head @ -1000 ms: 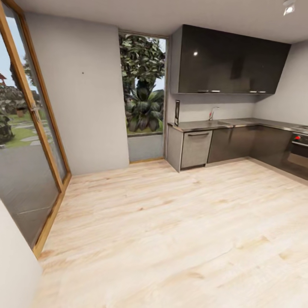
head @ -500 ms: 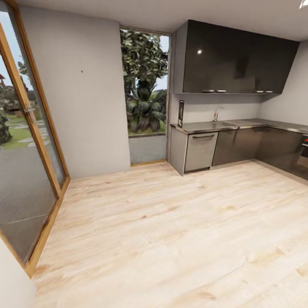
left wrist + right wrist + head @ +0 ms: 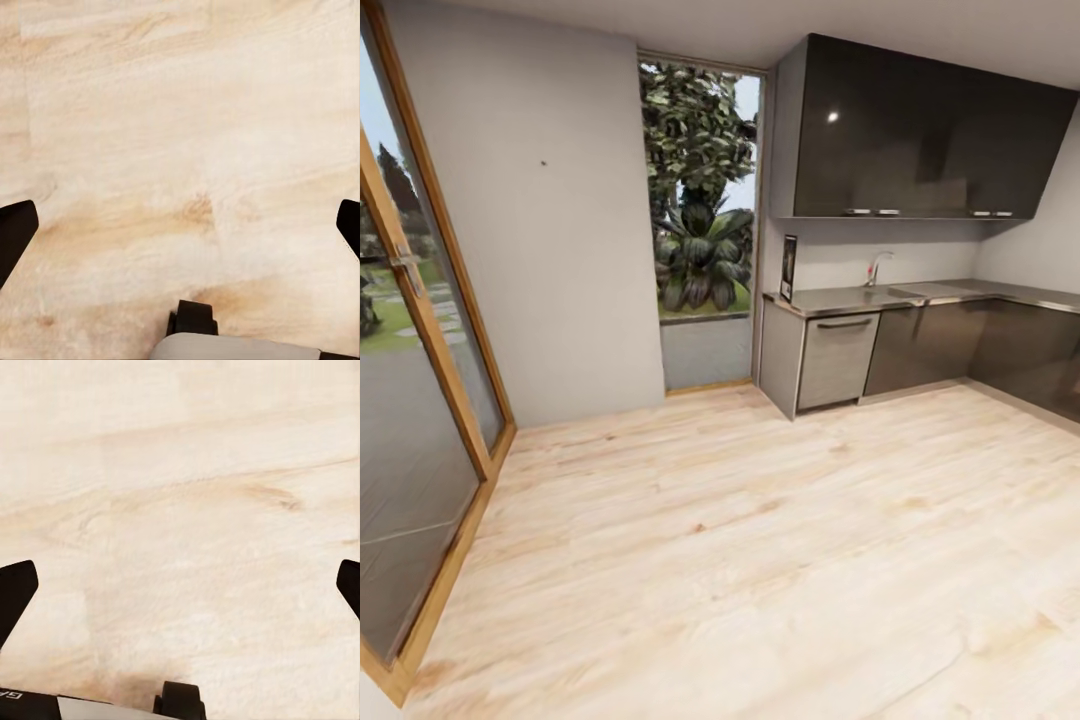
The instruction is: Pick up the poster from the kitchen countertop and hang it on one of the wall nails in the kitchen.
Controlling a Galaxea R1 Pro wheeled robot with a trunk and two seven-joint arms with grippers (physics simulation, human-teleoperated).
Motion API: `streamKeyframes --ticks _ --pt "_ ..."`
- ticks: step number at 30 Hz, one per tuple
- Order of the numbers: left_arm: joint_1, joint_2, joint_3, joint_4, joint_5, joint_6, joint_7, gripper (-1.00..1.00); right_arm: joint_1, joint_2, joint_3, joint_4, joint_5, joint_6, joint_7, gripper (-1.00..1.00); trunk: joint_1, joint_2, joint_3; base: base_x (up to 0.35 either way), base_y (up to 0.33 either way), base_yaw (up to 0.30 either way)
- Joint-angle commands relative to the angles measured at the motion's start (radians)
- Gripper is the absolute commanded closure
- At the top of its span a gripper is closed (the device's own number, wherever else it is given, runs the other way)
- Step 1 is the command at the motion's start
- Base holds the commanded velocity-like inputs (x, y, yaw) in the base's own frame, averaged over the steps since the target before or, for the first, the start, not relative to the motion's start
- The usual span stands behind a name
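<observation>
- Showing the left gripper [image 3: 180, 232] spread wide in the left wrist view, dark fingertips [image 3: 15, 234] sitting at opposite edges of the picture, holding nothing.
- Pointing down at the floor [image 3: 187, 112] there: pale wood planks, matte, streaked with tan grain and a small brown knot.
- Showing the right gripper [image 3: 180, 589] likewise opened wide and empty in the right wrist view, black fingertips [image 3: 15, 589] far apart.
- Facing the same light plank floor [image 3: 195, 472] there, with a darker grain streak running across it.
- Looking across the room in the head view: finding the poster [image 3: 788, 268] standing upright at the left end of the kitchen countertop [image 3: 880, 297], leaning at the wall, well away over the open floor [image 3: 740, 540], while both claws are aiming at floorboards.
- Appearing as a slim upright rectangle with a dark frame and dark artwork; too small to be making out figures or lettering.
- Stretching right as a smooth grey slab, with a chrome faucet [image 3: 875, 266] rising behind the sink, flat grey lower cabinets [image 3: 925, 345] underneath and glossy black upper cabinets [image 3: 930, 130] above.
- Spotting one of the wall nails [image 3: 543, 162] as a tiny dark dot high on the plain light grey wall [image 3: 560, 300], left of the tall window [image 3: 705, 190] and well apart from the poster.
- Framing the far left: a glass door [image 3: 410, 400] in warm wood.
</observation>
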Motion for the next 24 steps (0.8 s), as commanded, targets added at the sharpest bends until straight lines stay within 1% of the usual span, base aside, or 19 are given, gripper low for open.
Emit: streamKeyframes --ticks 1,24 --pt "0.0 0.0 0.001 -0.001 0.0 -0.002 0.0 -1.0 -0.001 -0.001 0.003 0.001 0.007 -0.002 -0.001 -1.0 0.001 0.0 -0.001 0.34 0.002 0.0" --pt "0.0 0.0 0.001 -0.001 0.0 -0.002 0.0 -1.0 -0.001 -0.001 0.003 0.001 0.007 -0.002 -0.001 -1.0 0.001 0.0 -0.001 0.34 0.0 0.0"
